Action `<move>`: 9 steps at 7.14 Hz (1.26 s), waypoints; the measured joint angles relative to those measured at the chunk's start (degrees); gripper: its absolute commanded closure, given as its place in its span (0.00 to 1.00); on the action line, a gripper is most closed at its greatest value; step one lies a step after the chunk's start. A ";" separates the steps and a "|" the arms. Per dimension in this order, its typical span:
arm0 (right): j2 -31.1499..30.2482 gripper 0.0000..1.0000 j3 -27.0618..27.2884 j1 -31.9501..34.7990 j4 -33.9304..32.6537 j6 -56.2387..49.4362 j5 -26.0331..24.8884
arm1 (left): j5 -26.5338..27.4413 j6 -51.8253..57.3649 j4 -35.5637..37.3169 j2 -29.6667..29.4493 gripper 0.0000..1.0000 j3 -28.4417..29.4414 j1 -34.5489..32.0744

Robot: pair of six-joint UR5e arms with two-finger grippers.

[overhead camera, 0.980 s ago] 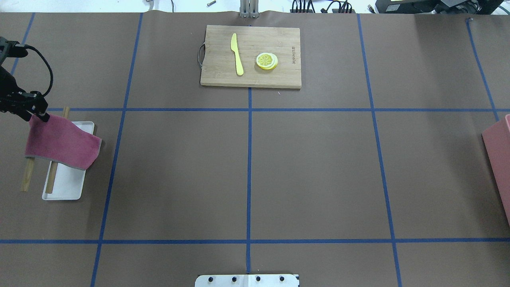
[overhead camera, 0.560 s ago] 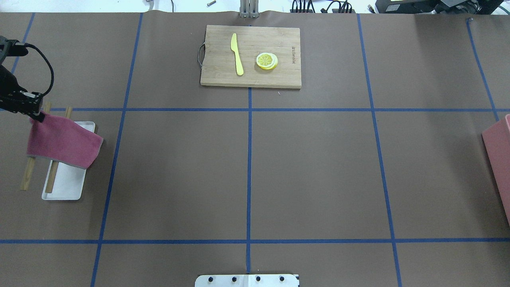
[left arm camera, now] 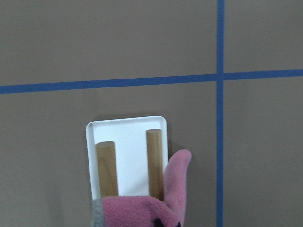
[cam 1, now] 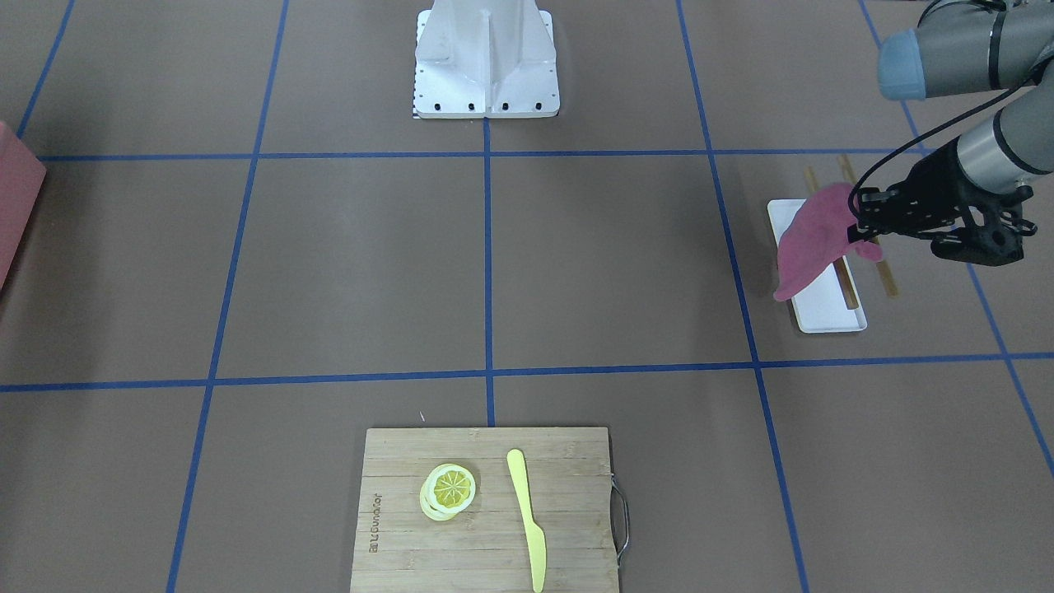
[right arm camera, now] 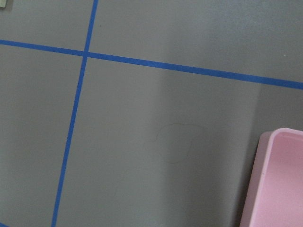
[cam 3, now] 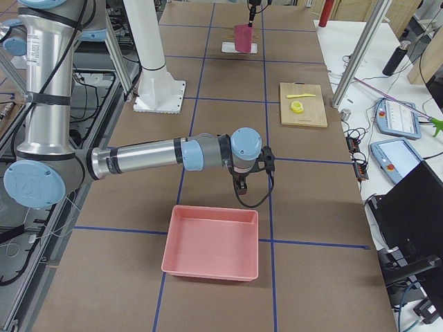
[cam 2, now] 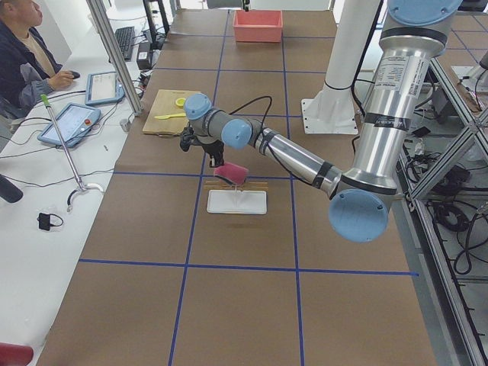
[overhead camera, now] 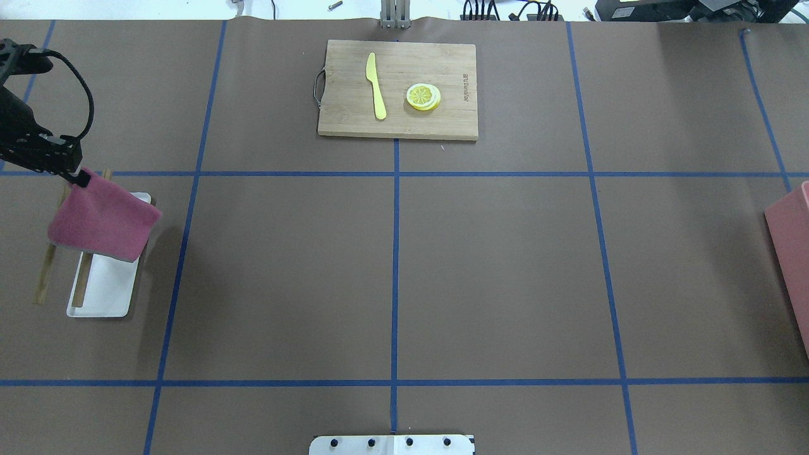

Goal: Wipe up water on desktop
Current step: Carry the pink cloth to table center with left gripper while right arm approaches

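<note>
Desktop (overhead camera: 284,265) matt, paper-like; cloth (overhead camera: 104,218) fuzzy pink fleece; tray (overhead camera: 104,287) smooth white plastic; cutting board (overhead camera: 398,88) grained wood.

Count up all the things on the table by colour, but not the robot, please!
Pink: 2, the cloth and the bin
Yellow: 2, the knife and the stack of lemon slices
Wood: 3, the cutting board and two sticks
White: 1, the tray
Total: 8
</note>
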 measured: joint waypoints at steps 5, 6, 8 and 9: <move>11.10 0.00 8.38 -12.76 0.03 19.65 -1.74 | -0.87 -31.20 2.79 -24.01 1.00 0.65 7.30; 14.88 0.00 8.65 -16.17 0.04 23.63 -3.84 | -0.33 -37.17 2.72 -28.63 1.00 1.85 9.23; 22.21 0.00 8.61 -22.07 0.04 32.09 -7.43 | 3.57 -46.40 2.40 -36.33 1.00 4.13 14.24; 25.05 0.00 8.64 -24.10 0.58 34.78 -8.52 | 4.48 -48.28 2.18 -38.23 1.00 4.85 15.47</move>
